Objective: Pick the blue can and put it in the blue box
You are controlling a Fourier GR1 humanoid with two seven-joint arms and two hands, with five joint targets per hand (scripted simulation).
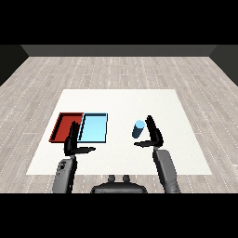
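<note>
The table (121, 100) fills the middle of the frame, with the floor (116, 69) behind it and to both sides. 2 trays lie side by side on the table in the left-centre of the frame, touching along 1 edge: the red tray (61, 122) at the left, the blue tray (94, 128) directly to its right. The can (138, 129) is on the table right of centre, well apart from the trays and level with them. The right hand (154, 135) is just beside the can, on its right. The left hand (73, 142) is at lower left, over the near edges of both trays.
</note>
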